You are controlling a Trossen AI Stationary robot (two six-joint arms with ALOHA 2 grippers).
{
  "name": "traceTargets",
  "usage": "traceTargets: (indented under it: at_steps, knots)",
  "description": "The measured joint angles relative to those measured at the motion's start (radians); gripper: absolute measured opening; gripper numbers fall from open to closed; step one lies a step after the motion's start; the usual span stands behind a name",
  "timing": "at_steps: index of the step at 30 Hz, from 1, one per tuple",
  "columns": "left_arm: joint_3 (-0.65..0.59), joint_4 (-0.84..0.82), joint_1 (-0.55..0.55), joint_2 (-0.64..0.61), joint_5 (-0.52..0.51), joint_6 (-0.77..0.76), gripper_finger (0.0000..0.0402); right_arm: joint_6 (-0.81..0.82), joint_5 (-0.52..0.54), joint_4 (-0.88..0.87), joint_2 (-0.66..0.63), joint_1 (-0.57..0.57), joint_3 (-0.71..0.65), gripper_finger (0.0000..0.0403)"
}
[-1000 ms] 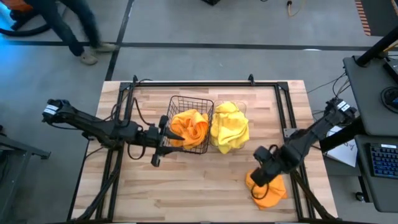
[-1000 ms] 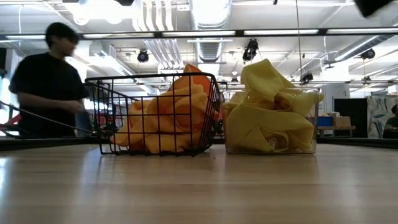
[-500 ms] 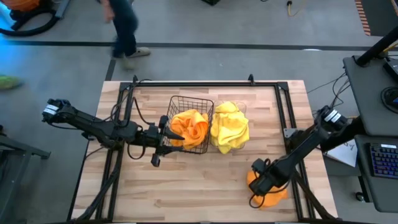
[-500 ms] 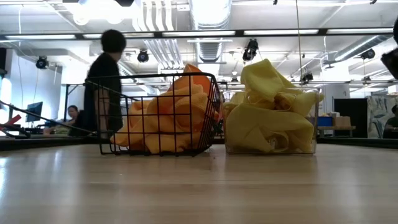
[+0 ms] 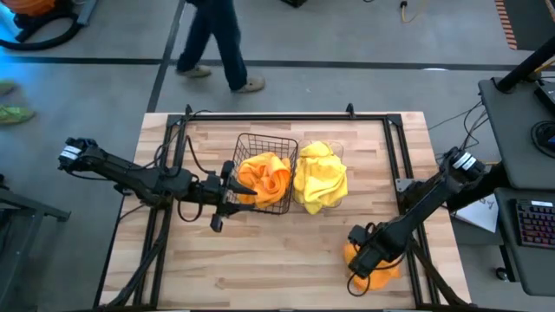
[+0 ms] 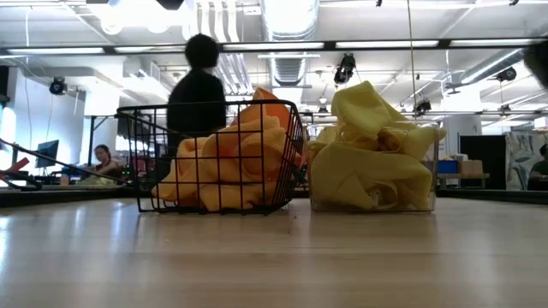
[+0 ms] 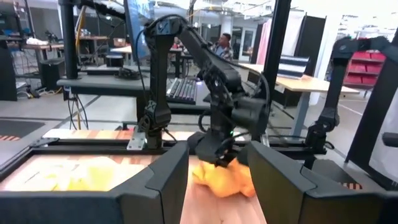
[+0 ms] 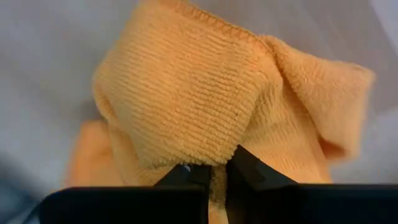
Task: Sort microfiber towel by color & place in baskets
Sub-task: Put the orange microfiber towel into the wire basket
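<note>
One orange microfiber towel [image 5: 381, 270] lies bunched on the table near the front right corner. My right gripper [image 5: 360, 257] is down on it and shut on it; the right wrist view shows the towel [image 8: 193, 99] close up. The black wire basket [image 5: 264, 173] holds orange towels [image 6: 223, 162]. Beside it on the right, the clear basket [image 6: 428, 171] holds yellow towels [image 5: 321, 179]. My left gripper [image 5: 225, 195] waits open by the wire basket's left side, with nothing between its fingers [image 7: 161, 180]. My right gripper pinches a raised fold of the orange towel [image 8: 214, 163] between its two fingers [image 8: 249, 168]. The fingers come at it from above, nearly straight down. The rest of the towel lies slack on the table around the gripper.
A black metal frame [image 5: 395, 156] runs along the table's back and sides. Bare wood [image 5: 286, 251] lies between the baskets and the near edge. A person [image 6: 197, 94] walks past behind the table, and another sits farther off in the room.
My right gripper has gone toward the table's near edge and down onto the orange towel. The towel stays on the table. A person behind the table has walked toward the right.
</note>
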Motion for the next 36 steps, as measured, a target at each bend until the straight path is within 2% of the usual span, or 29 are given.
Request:
traceTargets:
  at_steps: [3,6,10,15,17,20,24,29,36]
  knots:
    - [0.000,-0.006,0.000,-0.019,0.000,0.001,0.0150,-0.102,0.052,0.010,-0.081,0.000,0.050,0.0012]
    - [0.000,-0.027,0.000,-0.044,0.000,0.009,0.0150,-0.260,0.185,0.090,-0.159,-0.017,0.109,0.0011]
    - [0.001,-0.053,0.000,-0.072,-0.027,0.028,0.0150,-0.597,0.379,0.292,-0.237,-0.076,0.179,0.0011]
    - [0.001,-0.066,0.000,-0.087,-0.087,0.066,0.0150,-1.163,0.400,0.627,-0.254,-0.172,0.239,0.0010]
    - [0.001,-0.068,0.000,-0.096,-0.097,0.078,0.0150,-1.335,0.405,0.687,-0.247,-0.219,0.258,0.0010]
    - [0.001,-0.077,0.000,-0.118,-0.104,0.080,0.0150,-1.506,0.457,0.794,-0.225,-0.309,0.262,0.0010]
    - [0.001,-0.143,0.000,-0.167,-0.107,0.080,0.0150,-1.591,0.459,0.901,-0.177,-0.459,0.240,0.0009]
    - [0.001,-0.236,0.000,-0.227,-0.191,0.078,0.0150,-1.599,0.449,0.944,-0.091,-0.616,0.220,0.0009]
    - [0.001,-0.290,0.000,-0.244,-0.227,0.071,0.0150,-1.523,0.446,0.978,0.062,-0.728,0.217,0.0023]
